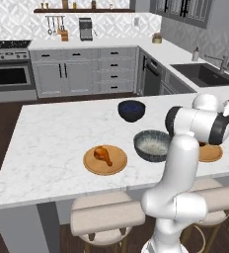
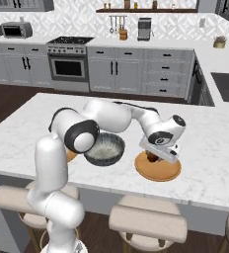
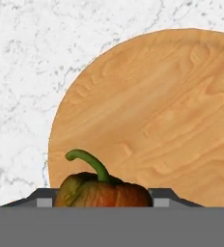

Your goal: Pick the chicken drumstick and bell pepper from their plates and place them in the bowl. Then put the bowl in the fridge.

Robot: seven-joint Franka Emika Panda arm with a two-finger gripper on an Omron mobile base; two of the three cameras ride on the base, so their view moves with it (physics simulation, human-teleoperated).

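While the gripper [image 2: 155, 157] sits low over the right-hand plate [image 2: 158, 171], its jaws flank the bell pepper [image 3: 102, 191]; whether they clamp it I cannot tell. Nothing is in the bowl [image 1: 153, 145] yet: the chicken drumstick [image 1: 102, 154] lies on its plate near the counter's front edge, and the fridge step remains.

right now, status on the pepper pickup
End effector down at bell pepper on its plate, grip unclear. Drumstick on other plate. Bowl empty. Nothing in the way.

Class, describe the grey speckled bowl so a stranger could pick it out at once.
On the marble island, find the two wooden plates; the grey bowl sits between them. Its inside is pale, unlike the smaller glossy dark blue bowl behind it.
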